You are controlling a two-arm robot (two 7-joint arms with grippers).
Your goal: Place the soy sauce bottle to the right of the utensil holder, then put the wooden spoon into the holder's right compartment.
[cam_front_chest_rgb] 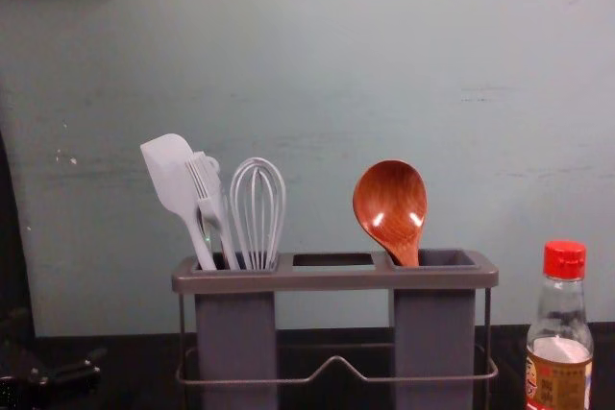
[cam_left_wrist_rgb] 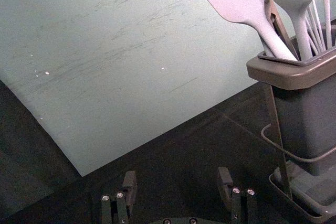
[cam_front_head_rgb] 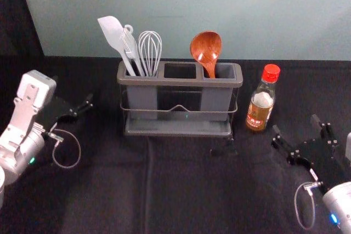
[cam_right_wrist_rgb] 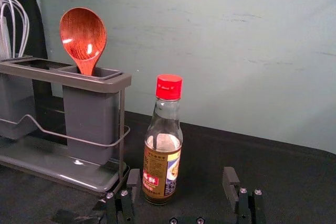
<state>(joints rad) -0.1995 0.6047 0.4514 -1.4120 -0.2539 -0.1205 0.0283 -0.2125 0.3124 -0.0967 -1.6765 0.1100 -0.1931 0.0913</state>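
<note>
Wooden spoon [cam_front_head_rgb: 206, 46] stands bowl-up in the right compartment [cam_front_chest_rgb: 434, 333] of the utensil holder [cam_front_head_rgb: 181, 83], its handle inserted and its bowl inclined toward the middle of the frame. The soy sauce bottle [cam_front_head_rgb: 262, 100] is upright on the bench [cam_front_head_rgb: 181, 184], positioned to the right of the holder and separated from it by a gap; its cap [cam_right_wrist_rgb: 169, 86] is red and its label [cam_right_wrist_rgb: 161, 171] faces the robot side. The right claw [cam_front_head_rgb: 295, 124] is located in front of the bottle and slightly to its right, low over the bench. Its two fingers [cam_right_wrist_rgb: 229, 184] are set wide apart, with nothing clamped between them and the bottle standing free. The left claw [cam_front_head_rgb: 75, 96] is parked to the left of the holder, fingers [cam_left_wrist_rgb: 224, 182] likewise spread wide and gripping nothing. The left compartment [cam_front_chest_rgb: 235, 333] carries a pale spatula [cam_front_head_rgb: 114, 35], a brush [cam_front_chest_rgb: 209, 194] and a whisk [cam_front_head_rgb: 149, 50], all with their working ends upward; the spatula tilts outward to the left. A wire rail [cam_front_chest_rgb: 336, 362] runs across the front of the holder, above its bottom tray [cam_front_head_rgb: 178, 129]. Behind the bench rises a grey-green wall [cam_front_head_rgb: 181, 4].
</note>
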